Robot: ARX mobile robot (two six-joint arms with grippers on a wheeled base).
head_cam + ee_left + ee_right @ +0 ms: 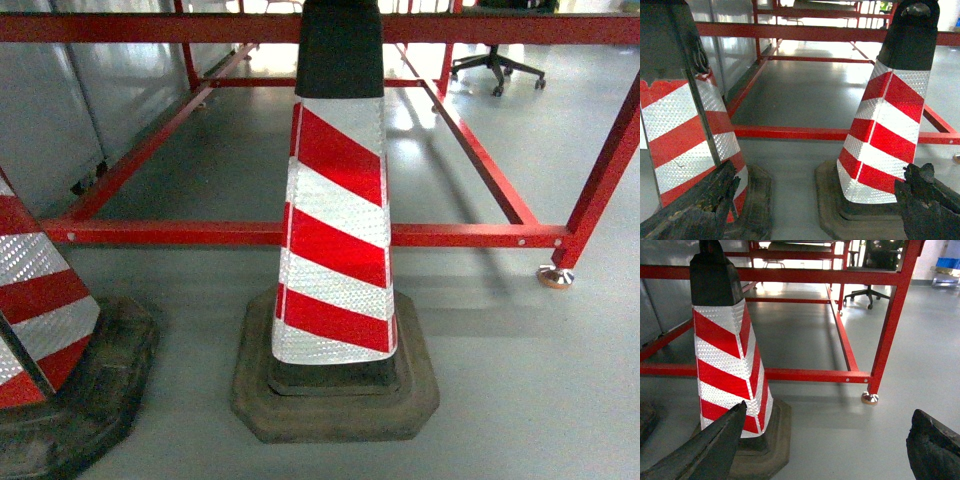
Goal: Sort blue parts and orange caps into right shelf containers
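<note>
The head camera looks down, close on a striped traffic cone [338, 215] before a red frame [300, 234]. Both wrist cameras sit low near the floor, facing forward, sharing that cone [887, 125] [727, 347] and frame.

No readable text anywhere.

The cone [338, 230] in the middle carries only slanted red and white reflective bands under a black top, with no letters, numbers or logo; the second cone [45, 330] at the left shows the same plain stripes. The red frame [480, 236] behind them bears no label or sign, and nothing is printed on the grey floor [520, 390].
</note>
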